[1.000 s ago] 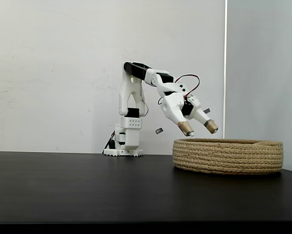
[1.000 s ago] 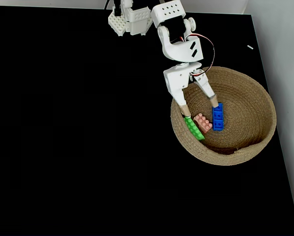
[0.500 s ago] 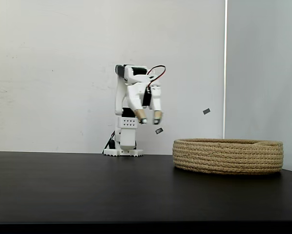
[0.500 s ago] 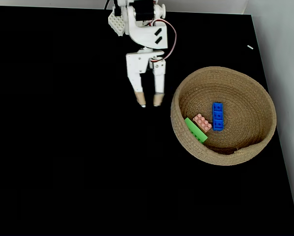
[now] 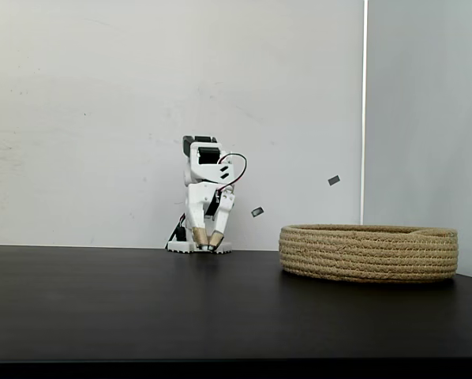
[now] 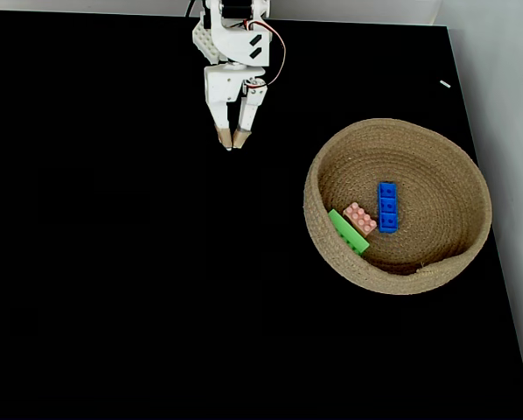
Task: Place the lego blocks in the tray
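Now, step: we judge the job done; all three bricks point(image 6: 365, 217) lie in the tray point(image 6: 436, 267), near the worktop's right edge.
Claw point(image 6: 233, 144): nearly shut, empty, near the back edge.
Next: nothing but parking.

3 lego blocks: 1 blue point(image 6: 387, 206), 1 pink point(image 6: 360, 218), 1 green point(image 6: 347, 231), 1 tray point(image 6: 461, 166), 1 arm point(image 6: 233, 44)

No legible text, label, brand, number or sign anywhere

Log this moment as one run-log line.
gripper: empty, near base, off the basket | blue brick, pink brick, green brick: in rope basket | task: looks done
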Available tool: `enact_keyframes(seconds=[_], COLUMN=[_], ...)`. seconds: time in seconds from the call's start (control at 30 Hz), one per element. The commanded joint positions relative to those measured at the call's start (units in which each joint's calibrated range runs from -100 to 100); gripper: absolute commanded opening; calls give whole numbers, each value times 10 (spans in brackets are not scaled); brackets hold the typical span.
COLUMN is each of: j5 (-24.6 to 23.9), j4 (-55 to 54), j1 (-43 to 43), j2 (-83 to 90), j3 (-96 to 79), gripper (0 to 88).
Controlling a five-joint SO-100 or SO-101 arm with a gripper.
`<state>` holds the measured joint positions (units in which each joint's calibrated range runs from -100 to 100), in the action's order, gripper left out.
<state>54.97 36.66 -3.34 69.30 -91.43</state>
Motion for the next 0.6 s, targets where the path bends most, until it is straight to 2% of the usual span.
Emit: enact_keyframes(seconds=[0.0,0.13,0.2,0.47,0.57], j5=[3,5,-10,-4,-16], j4=[45,112,140,365,368], j1=[3,4,18,34,38], j2=[120,192,208,292,295], j3=[-51,-86,-86,-86,-86], gripper=[0,0,0,0,0])
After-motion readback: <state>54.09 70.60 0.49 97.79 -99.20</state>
